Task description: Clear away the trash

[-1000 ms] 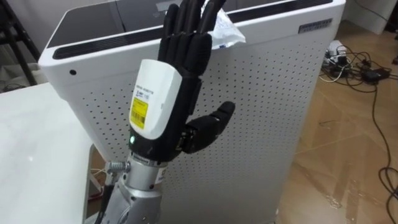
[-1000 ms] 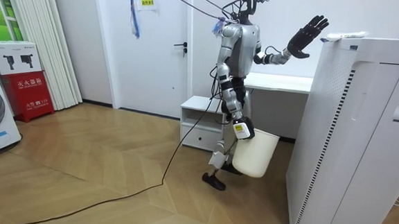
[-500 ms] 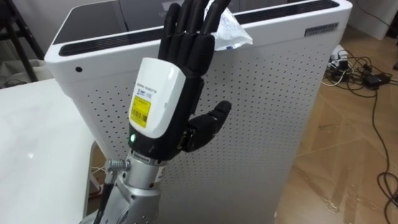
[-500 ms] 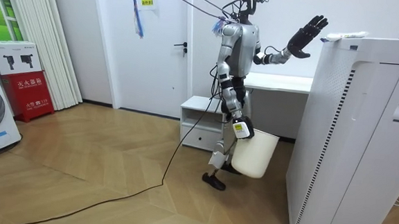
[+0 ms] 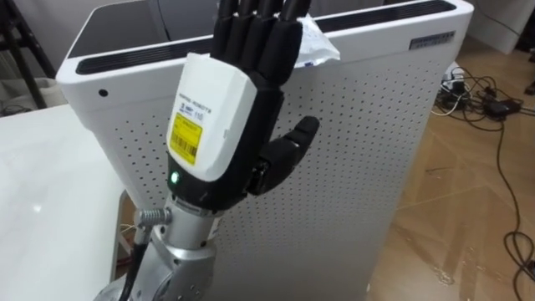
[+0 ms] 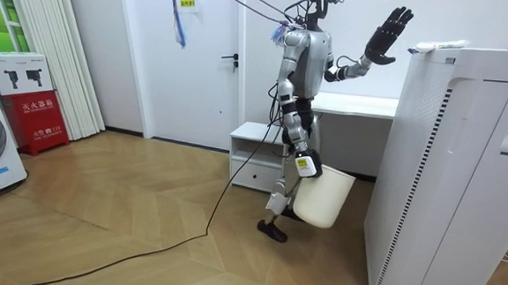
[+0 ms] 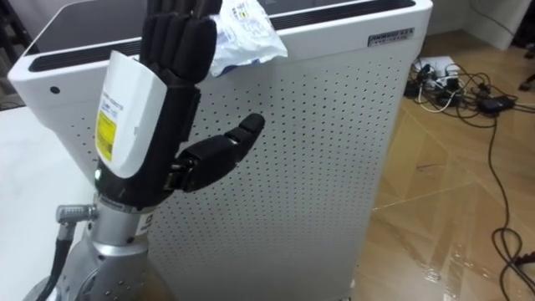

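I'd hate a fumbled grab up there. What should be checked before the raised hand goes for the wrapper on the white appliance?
1. Left hand open: ok, fingers straight, thumb out.
2. Wrapper located: ok, crumpled at the top edge of the white appliance.
3. Hand at wrapper: not ok, the room view shows it raised short of the appliance.
4. Bin at hand: ok, hanging by the right hand at the robot's side.
5. Right hand's hold on bin: cannot tell.

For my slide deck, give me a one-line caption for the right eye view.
Robot's open left hand raised by a crumpled wrapper atop a white perforated appliance.
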Tool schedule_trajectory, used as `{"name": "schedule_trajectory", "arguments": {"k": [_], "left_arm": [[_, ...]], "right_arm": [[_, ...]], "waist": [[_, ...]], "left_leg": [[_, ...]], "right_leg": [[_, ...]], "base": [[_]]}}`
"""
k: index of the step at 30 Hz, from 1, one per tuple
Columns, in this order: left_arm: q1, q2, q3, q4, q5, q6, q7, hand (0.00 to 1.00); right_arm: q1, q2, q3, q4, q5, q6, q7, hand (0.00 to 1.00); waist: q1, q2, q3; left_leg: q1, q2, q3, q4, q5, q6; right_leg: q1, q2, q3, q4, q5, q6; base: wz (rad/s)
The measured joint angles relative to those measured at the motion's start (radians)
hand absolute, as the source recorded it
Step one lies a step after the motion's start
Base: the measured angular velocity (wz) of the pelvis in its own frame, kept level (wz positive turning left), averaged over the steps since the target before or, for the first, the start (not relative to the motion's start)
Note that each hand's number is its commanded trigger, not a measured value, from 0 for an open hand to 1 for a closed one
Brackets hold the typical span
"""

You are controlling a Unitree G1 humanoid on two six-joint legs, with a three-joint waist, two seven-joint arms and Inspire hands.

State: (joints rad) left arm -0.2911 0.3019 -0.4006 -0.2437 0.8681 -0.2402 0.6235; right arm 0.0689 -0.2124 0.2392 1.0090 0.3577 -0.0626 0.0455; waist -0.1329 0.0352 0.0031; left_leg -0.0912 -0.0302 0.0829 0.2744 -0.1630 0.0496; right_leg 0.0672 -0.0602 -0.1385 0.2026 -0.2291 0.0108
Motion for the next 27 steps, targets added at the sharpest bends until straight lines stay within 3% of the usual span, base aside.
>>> {"name": "schedule_trajectory", "arguments": {"k": [10,15,20,23,27], "left_arm": [[-0.002,0.005,0.000,0.003,-0.013,0.016,-0.029,0.00],[-0.002,0.005,-0.005,0.020,-0.014,0.015,-0.030,0.00],[-0.003,0.000,-0.005,0.128,-0.013,0.012,-0.032,0.00],[-0.013,-0.003,-0.006,0.232,-0.011,0.022,-0.062,0.00],[-0.032,-0.003,-0.006,0.250,-0.007,0.032,-0.069,0.00]], "right_arm": [[-0.001,-0.004,0.003,-0.021,-0.001,0.001,0.002,1.00],[-0.001,-0.006,0.003,-0.022,-0.005,0.001,0.002,1.00],[-0.007,-0.007,0.002,-0.014,-0.017,0.001,0.002,1.00],[-0.012,-0.006,0.001,-0.002,-0.046,0.008,0.019,1.00],[-0.014,-0.007,-0.007,-0.001,-0.051,0.022,0.034,1.00]], "waist": [[-0.001,0.001,-0.0003],[-0.010,0.001,0.0055],[-0.027,0.008,0.0197],[-0.029,0.013,0.0218],[-0.029,0.014,0.0208]], "left_leg": [[0.005,0.001,0.001,-0.001,0.000,0.000],[0.006,0.001,0.001,0.000,0.000,0.000],[0.004,0.003,0.005,-0.001,0.000,0.000],[-0.005,0.007,0.014,-0.001,0.000,0.000],[-0.016,0.009,0.022,-0.002,0.000,-0.001]], "right_leg": [[0.005,0.000,-0.003,0.001,0.003,-0.001],[0.009,0.000,-0.003,0.001,0.004,-0.001],[0.005,0.001,-0.001,0.003,0.004,-0.001],[-0.003,0.003,0.002,0.004,0.004,-0.001],[-0.017,0.004,0.013,0.006,0.005,-0.002]], "base": [[0.00],[0.00],[-0.03],[-0.08],[-0.03]]}}
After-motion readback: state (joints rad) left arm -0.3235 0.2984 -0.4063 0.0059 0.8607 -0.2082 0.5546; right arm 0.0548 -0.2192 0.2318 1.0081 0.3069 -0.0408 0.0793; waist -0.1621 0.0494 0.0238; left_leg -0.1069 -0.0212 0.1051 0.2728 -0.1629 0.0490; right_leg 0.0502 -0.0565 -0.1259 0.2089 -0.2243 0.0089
